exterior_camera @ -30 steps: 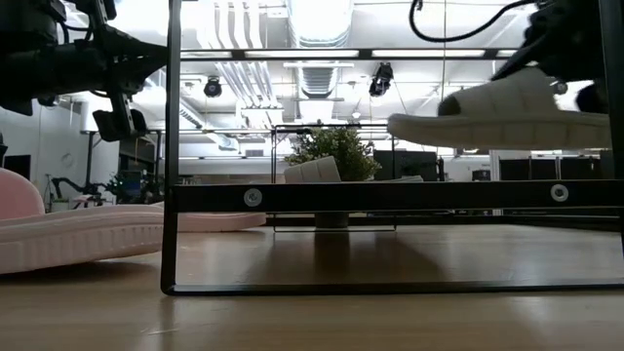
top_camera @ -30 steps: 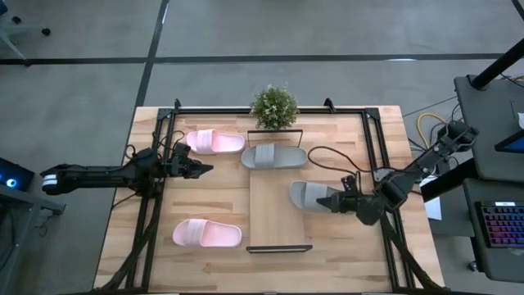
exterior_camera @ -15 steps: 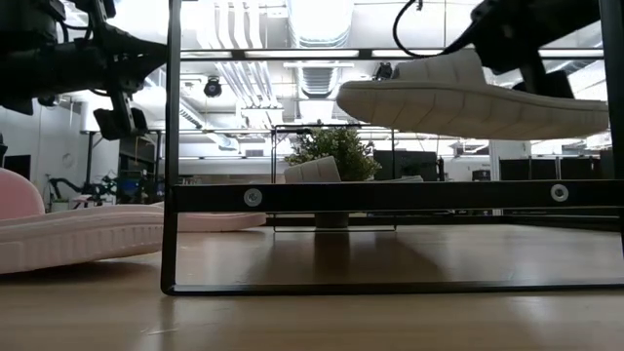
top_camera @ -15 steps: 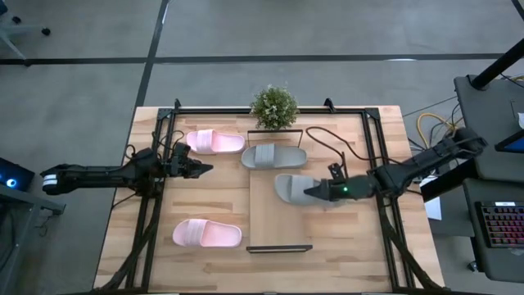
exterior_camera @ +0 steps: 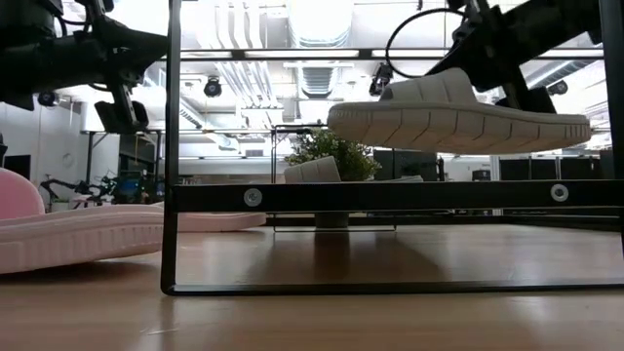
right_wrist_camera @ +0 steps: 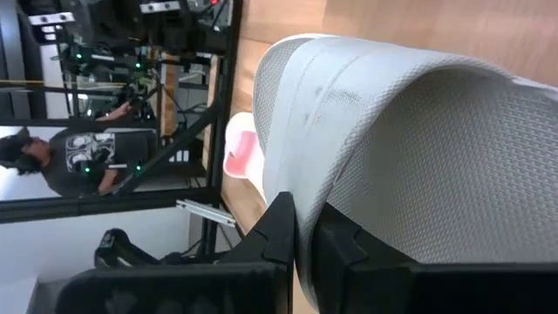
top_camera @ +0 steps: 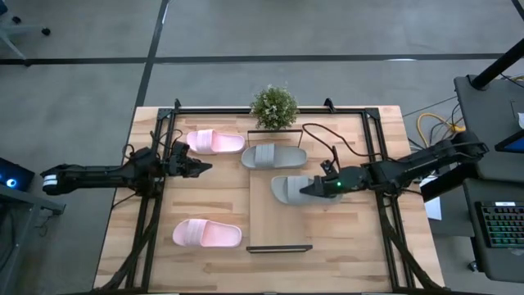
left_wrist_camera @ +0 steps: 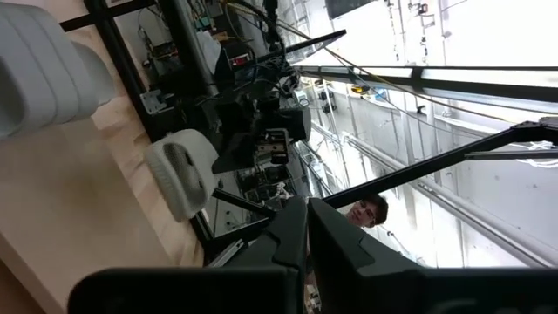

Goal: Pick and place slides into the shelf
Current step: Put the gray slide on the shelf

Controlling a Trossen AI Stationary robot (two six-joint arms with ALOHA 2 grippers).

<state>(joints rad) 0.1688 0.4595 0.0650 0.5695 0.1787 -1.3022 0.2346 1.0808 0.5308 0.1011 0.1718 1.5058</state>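
Right gripper: we see the right gripper clamped on the strap of a grey slide, holding it in the air above the shelf, roughly over the middle of its length and toward its right edge.
Carried slide: in the low view the grey slide hangs clear above the shelf's black wire rim, nearly level, its sole facing down.
Right wrist view: the dark fingers close on the edge of the ribbed grey strap.
Second grey slide: the other grey slide lies across the far end of the shelf, just in front of the potted plant.
Pink slides: one pink slide rests on the table to the left of the shelf's far end; the other pink slide rests left of the shelf's near end.
Left gripper: the left gripper hovers left of the shelf, between the two pink slides, its fingers pressed together and holding nothing.
Shelf: the light board with black wire rims runs lengthwise down the middle of the table.
Background: a person in a dark shirt shows beyond the table.
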